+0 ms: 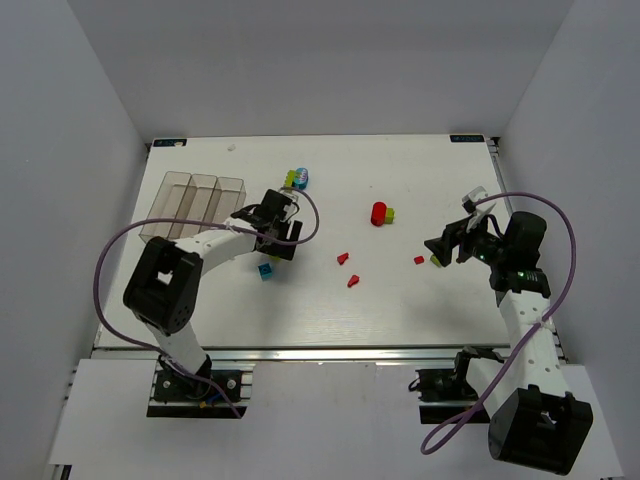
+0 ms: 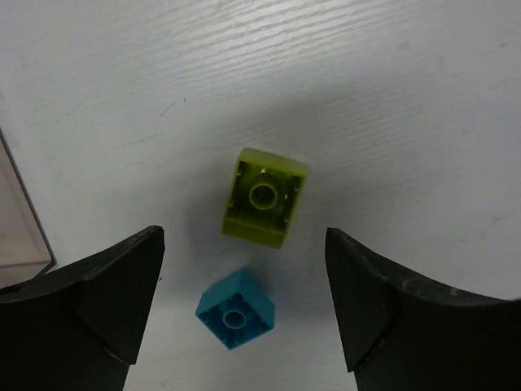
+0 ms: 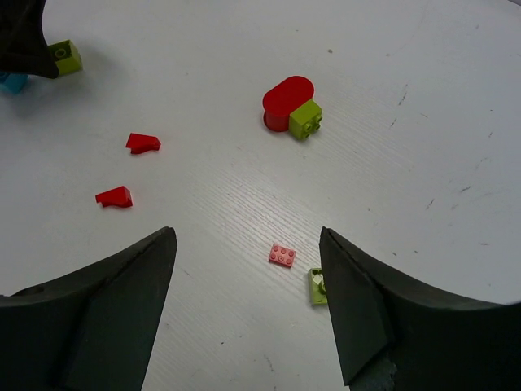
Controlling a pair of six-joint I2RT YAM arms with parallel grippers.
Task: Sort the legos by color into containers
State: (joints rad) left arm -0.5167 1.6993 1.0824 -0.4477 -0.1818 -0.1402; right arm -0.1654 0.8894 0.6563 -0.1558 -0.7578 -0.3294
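Progress, judged from this scene: close to nil. Cannot make out a single brick inside the containers (image 1: 195,200), a see-through row of three bins in front of the left arm (image 1: 165,285). Legos (image 1: 353,281) apparently all out on the table (image 1: 330,320), none binned yet.

Closest to the containers: lime brick (image 2: 263,197) and cyan brick (image 2: 235,308), just beside the containers' right end, near each other but not touching, both flipped with hollow undersides up. Left gripper (image 2: 242,244) poised above that pair, jaws spread wide, gripping nothing.

A little past the containers' right end, toward the far edge: small stack (image 1: 298,178) of lime and blue bricks; clicked together or merely piled, impossible to tell. Well apart from the containers: red cylinder (image 3: 286,102) with a second lime brick (image 3: 306,119) touching its side. Less far from the containers than that cylinder: first red bit (image 3: 143,143) and second red bit (image 3: 114,196). Farthest from the containers: flat pink plate (image 3: 282,255) and lime scrap (image 3: 317,287), just beside each other, below the right gripper (image 3: 247,244), likewise spread open and empty.

Left to do, then: practically everything. One bin per colour to be chosen, every piece carried over, mixed clusters such as the stack and the cylinder pair probably split first. Likely start for the left arm: the lime or cyan brick right under it.
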